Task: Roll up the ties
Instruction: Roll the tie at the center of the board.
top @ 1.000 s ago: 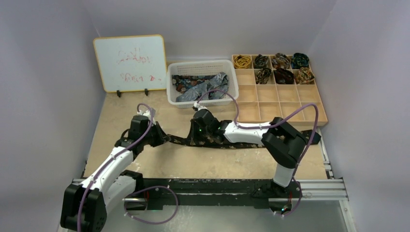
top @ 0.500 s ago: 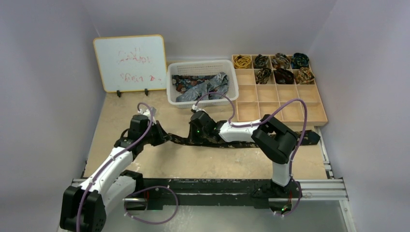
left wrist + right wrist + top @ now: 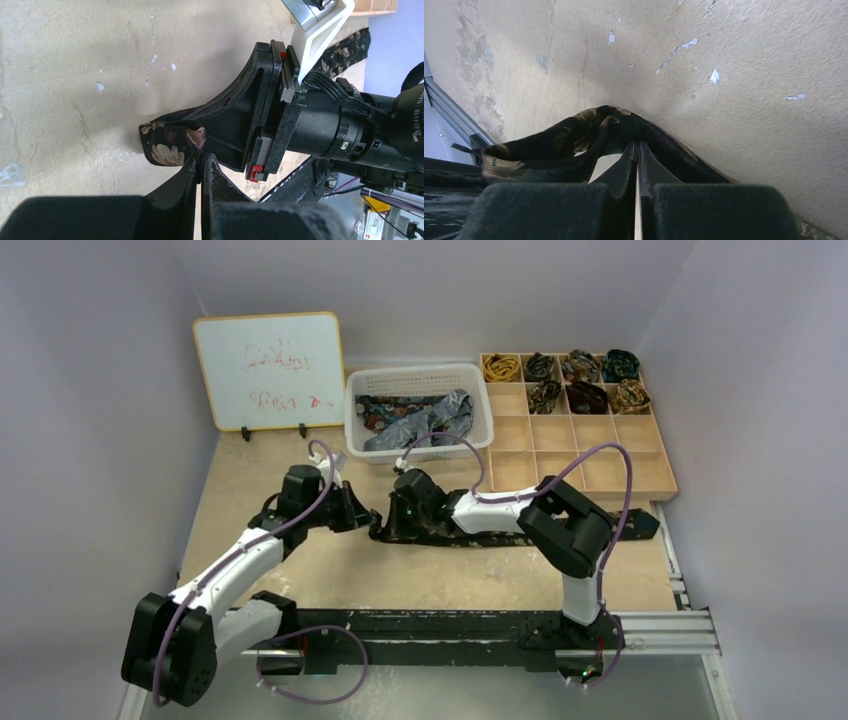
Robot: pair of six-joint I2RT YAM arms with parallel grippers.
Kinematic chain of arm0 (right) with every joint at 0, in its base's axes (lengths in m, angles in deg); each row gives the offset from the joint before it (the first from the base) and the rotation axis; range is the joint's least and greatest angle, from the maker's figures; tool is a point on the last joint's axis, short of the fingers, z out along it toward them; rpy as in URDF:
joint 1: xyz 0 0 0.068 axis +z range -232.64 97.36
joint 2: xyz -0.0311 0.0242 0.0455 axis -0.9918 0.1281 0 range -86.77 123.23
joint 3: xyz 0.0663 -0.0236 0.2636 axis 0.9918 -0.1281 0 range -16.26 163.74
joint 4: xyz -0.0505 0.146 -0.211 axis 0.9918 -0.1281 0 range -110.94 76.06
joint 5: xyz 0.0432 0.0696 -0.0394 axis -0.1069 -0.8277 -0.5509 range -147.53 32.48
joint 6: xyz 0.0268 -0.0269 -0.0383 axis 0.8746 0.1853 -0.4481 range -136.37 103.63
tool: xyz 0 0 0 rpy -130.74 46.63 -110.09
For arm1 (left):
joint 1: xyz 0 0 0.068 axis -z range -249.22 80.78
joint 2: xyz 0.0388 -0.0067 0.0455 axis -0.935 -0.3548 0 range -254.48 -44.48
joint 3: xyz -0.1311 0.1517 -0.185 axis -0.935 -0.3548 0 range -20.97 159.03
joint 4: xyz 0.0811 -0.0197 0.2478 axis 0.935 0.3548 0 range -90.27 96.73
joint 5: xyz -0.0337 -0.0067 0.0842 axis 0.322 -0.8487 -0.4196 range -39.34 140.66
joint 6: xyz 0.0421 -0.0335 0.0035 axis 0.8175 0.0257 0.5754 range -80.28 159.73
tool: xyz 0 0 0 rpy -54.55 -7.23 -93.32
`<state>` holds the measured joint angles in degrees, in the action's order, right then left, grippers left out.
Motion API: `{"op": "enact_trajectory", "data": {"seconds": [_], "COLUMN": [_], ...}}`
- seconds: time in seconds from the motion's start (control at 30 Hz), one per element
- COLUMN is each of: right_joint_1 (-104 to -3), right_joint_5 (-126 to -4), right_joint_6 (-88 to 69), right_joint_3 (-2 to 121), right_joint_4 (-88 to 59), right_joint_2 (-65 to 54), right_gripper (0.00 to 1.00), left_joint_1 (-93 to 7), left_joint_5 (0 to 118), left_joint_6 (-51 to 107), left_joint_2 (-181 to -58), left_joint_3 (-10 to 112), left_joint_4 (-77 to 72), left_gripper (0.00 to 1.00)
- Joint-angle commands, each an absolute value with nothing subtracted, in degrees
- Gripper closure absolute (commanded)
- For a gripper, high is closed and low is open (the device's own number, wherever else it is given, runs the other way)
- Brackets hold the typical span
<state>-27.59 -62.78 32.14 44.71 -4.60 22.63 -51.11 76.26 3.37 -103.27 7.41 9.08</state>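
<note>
A long dark tie (image 3: 470, 537) with gold-brown motifs lies across the middle of the table, its wide end at the right (image 3: 640, 525). My left gripper (image 3: 362, 520) is shut on the tie's left end, which is folded over into a small loop (image 3: 167, 147). In the left wrist view its fingertips (image 3: 201, 159) pinch the fabric. Directly to its right, my right gripper (image 3: 392, 530) is shut on the same tie (image 3: 574, 132). In the right wrist view the jaws (image 3: 638, 146) press together over a raised fold. The two grippers almost touch.
A white basket (image 3: 415, 370) at the back holds loose ties (image 3: 415, 420). A wooden compartment tray (image 3: 590, 465) at the back right has several rolled ties (image 3: 585, 395) in its far cells. A whiteboard (image 3: 268, 370) stands at the back left. A metal rail (image 3: 660, 625) runs along the near edge.
My left gripper has moved right, carrying the tie's left end up to the right gripper, so the tie now reaches less far left. The right gripper has shifted slightly down.
</note>
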Motion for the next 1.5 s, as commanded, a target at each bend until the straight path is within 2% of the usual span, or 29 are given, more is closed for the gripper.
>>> {"op": "enact_trajectory", "data": {"seconds": [0.0,0.37,0.57,0.9,1.27,1.37,1.47], "right_joint_1": [-27.8,-29.8,-31.3,-32.6,-32.8,-33.0,-33.7], "right_joint_5": [-64.1,-62.9,-54.2,-47.1,-49.5,-50.7,-53.7], "right_joint_6": [32.8,34.2,37.9,41.2,40.7,41.1,41.5], "right_joint_3": [45.1,39.0,33.8,27.8,27.0,26.2,24.9], "right_joint_4": [-5.2,-2.8,-7.4,-10.3,-8.8,-7.8,-5.3], "right_joint_2": [22.7,11.9,6.4,-4.8,-5.3,-5.6,-5.9], "right_gripper": [0.99,0.94,0.93,0.79,0.78,0.76,0.71], "left_joint_1": [-50.0,-48.4,-45.0,-37.9,-34.4,-34.2,-34.1], "left_joint_5": [76.9,75.7,75.4,72.3,68.7,68.8,68.4], "left_joint_6": [4.8,7.1,8.4,4.8,-0.5,-0.6,0.9], "left_joint_2": [-105.2,-107.0,-110.0,-119.7,-127.7,-126.3,-124.3], "left_joint_3": [10.6,11.3,13.1,15.9,18.9,18.0,20.2], "left_joint_4": [6.3,7.8,6.8,1.9,1.2,0.6,2.8], "left_gripper": [1.00,1.00,1.00,1.00,0.99,0.81,0.69]}}
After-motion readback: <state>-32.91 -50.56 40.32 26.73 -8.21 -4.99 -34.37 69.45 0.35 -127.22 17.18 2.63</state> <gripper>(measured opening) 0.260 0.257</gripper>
